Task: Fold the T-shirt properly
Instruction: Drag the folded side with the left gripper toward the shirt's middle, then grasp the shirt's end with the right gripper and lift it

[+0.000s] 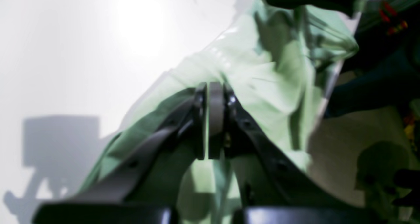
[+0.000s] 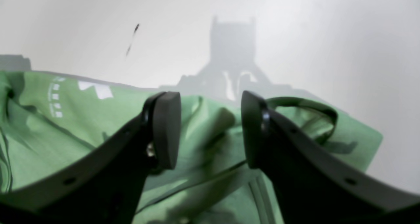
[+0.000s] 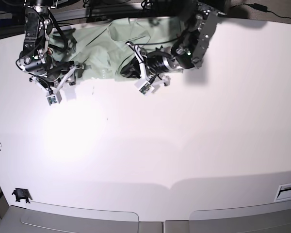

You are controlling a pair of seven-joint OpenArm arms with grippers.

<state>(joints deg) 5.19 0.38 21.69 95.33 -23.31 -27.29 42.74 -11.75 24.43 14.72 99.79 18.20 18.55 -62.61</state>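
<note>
The pale mint-green T-shirt (image 3: 102,48) lies crumpled at the table's far edge. My left gripper (image 3: 127,69) is at the shirt's near edge. In the left wrist view its pads (image 1: 210,119) are pressed together on a fold of the T-shirt (image 1: 262,73), and green cloth runs behind and below the fingers. My right gripper (image 3: 73,68) is at the shirt's left side. In the right wrist view it (image 2: 210,129) stands open just above the T-shirt (image 2: 65,125) with nothing between its pads. The collar loop (image 2: 305,104) shows past its right finger.
The white table (image 3: 184,145) stretches toward the front. A small black piece (image 3: 20,195) lies near its front left corner. Dark cables and equipment (image 3: 111,7) sit behind the shirt at the back edge.
</note>
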